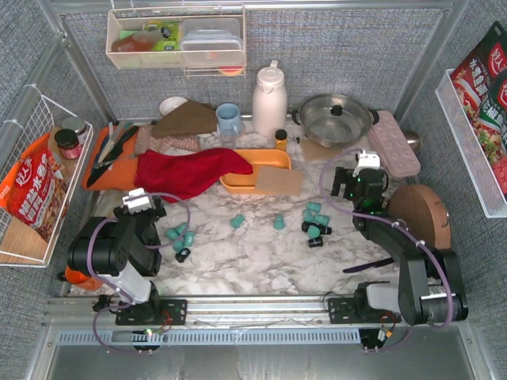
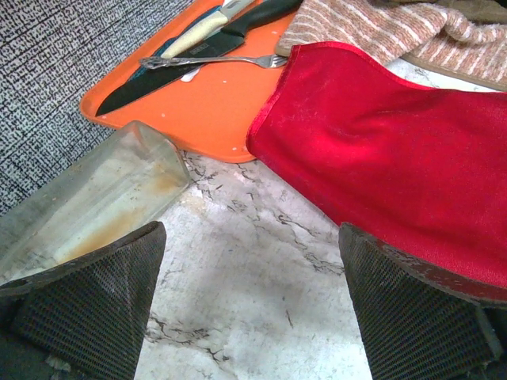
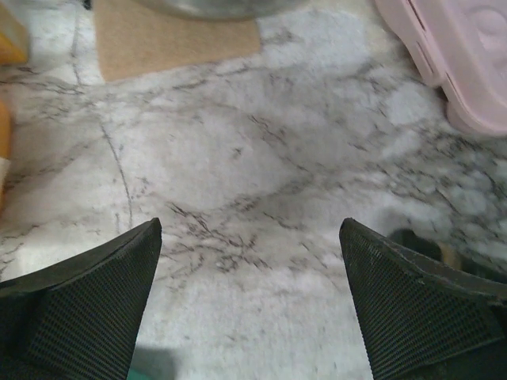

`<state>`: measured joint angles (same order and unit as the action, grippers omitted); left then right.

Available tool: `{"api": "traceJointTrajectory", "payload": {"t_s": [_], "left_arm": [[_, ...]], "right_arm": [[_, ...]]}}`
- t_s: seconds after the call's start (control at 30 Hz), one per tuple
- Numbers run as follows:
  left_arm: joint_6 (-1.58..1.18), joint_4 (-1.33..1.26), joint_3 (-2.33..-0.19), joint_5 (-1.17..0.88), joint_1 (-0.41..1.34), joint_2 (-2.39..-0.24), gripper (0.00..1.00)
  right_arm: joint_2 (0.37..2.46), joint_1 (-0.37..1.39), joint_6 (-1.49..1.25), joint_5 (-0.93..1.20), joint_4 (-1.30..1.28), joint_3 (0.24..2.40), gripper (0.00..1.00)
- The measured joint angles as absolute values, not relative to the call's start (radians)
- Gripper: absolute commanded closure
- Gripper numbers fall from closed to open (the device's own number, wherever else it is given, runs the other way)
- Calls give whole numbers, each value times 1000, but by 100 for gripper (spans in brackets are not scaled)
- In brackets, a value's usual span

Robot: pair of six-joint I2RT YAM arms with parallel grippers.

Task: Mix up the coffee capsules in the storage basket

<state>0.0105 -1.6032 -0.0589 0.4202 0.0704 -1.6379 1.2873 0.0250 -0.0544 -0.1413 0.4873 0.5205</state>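
Note:
Teal and black coffee capsules lie loose on the marble table in the top view: one group near the left arm (image 1: 181,236), two in the middle (image 1: 238,221), one group near the right arm (image 1: 316,218). The orange-yellow storage basket (image 1: 272,157) stands behind them, partly covered by a red cloth (image 1: 186,171) and a cardboard piece (image 1: 278,180). My left gripper (image 1: 137,200) is open and empty above bare marble beside the red cloth (image 2: 396,150). My right gripper (image 1: 360,176) is open and empty over bare marble (image 3: 253,198).
An orange tray (image 2: 214,103) with a knife (image 2: 190,59) and fork lies far left. A clear container (image 2: 87,202) lies beside my left fingers. A pot (image 1: 333,119), white jug (image 1: 268,99), blue mug (image 1: 228,119), pink tray (image 1: 394,142) and round wooden board (image 1: 420,214) ring the table.

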Motion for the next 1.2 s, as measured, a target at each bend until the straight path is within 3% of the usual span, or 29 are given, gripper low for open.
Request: {"api": "traceJointTrajectory", "payload": {"t_s": [0.43, 0.77, 0.9, 1.2], "left_arm": [[-15, -1557, -131, 450, 62, -1595, 1], [-37, -1568, -89, 473, 59, -1549, 1], [-29, -1500, -99, 498, 81, -1371, 1], [-199, -962, -336, 461, 88, -897, 1]], "right_arm": [[1073, 51, -187, -275, -31, 698, 1], [958, 118, -223, -224, -176, 729, 1], [956, 144, -236, -193, -171, 723, 1], [989, 204, -260, -142, -120, 705, 4]]}}
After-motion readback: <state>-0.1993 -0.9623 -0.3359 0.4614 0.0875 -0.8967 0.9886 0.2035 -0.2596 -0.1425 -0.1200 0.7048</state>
